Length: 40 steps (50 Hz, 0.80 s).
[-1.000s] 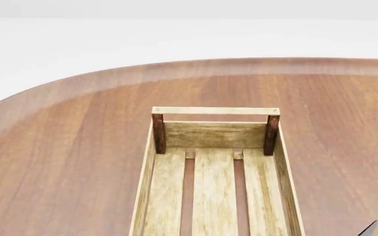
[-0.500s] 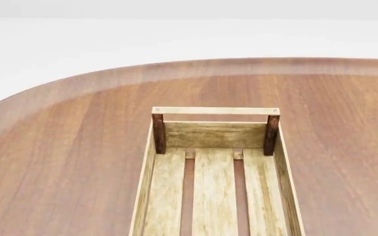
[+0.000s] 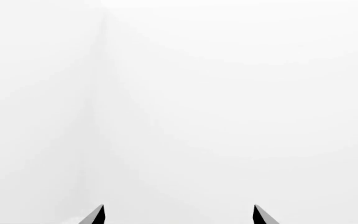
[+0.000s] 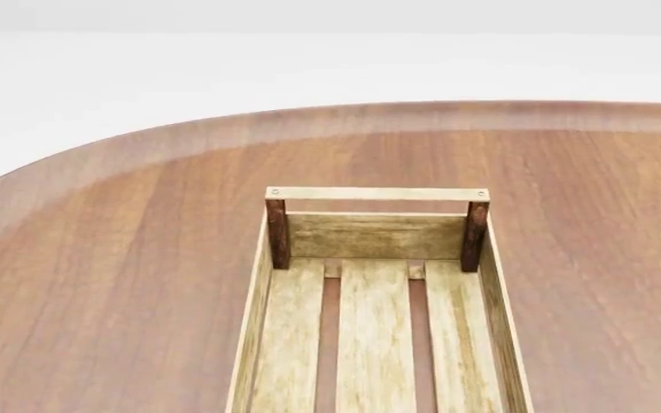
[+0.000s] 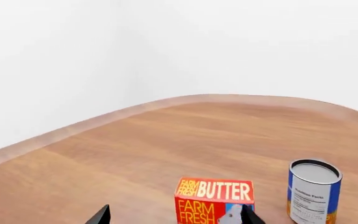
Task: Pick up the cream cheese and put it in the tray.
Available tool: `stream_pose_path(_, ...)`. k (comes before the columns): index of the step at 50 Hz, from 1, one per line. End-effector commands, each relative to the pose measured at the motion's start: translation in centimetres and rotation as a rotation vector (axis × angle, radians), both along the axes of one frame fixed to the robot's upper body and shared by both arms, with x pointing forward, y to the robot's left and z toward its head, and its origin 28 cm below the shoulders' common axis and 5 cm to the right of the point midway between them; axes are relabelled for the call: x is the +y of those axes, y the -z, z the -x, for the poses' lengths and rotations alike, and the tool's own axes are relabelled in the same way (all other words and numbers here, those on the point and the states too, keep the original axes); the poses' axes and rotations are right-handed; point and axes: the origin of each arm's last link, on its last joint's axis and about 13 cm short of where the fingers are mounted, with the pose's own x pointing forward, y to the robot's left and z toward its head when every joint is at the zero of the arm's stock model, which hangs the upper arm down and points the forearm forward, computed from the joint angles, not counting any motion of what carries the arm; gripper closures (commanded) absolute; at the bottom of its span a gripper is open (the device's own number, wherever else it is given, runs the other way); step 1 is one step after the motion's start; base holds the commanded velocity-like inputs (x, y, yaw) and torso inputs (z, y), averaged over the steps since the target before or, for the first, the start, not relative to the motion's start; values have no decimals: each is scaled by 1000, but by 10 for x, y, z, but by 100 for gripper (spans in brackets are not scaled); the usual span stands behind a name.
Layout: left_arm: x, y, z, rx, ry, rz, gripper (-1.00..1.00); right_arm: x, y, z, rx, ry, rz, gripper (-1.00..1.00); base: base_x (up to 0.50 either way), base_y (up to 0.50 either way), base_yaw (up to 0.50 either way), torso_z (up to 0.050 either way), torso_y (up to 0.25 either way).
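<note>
Cream cheese nowhere in view yet. Right gripper (image 5: pixel 174 219) gone from head view, open over butter box (image 5: pixel 214 199); left gripper (image 3: pixel 177 217) open. Tray (image 4: pixel 374 194) empty, search ongoing.

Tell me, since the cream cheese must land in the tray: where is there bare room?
The tray floor shows nothing on its slats. The table is bare on both sides of it and beyond its far rail. Crowded: the butter box and can near the right gripper.

The rounded wooden tabletop (image 4: pixel 113 258) carries the tray (image 4: pixel 377 234) at its middle; elsewhere a butter box (image 5: pixel 214 199) stands near a can (image 5: pixel 314 191).
</note>
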Motion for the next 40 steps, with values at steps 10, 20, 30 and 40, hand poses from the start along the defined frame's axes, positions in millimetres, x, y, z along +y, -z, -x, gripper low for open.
stream_pose_path(10,0,0,1,3,0,0,-100,-19,10,11,68,100,-71,-100,0,0,0,0,0)
stream_pose_path(20,1,-1,1,1,-4,3,-100,-22,11,17,86,128,-76,-100,0,0,0,0,0)
stream_pose_path(30,1,0,1,4,-2,5,-100,-29,16,22,115,150,-95,-100,0,0,0,0,0)
stream_pose_path(40,1,1,0,9,-2,6,-100,-36,23,27,165,176,-108,-100,0,0,0,0,0)
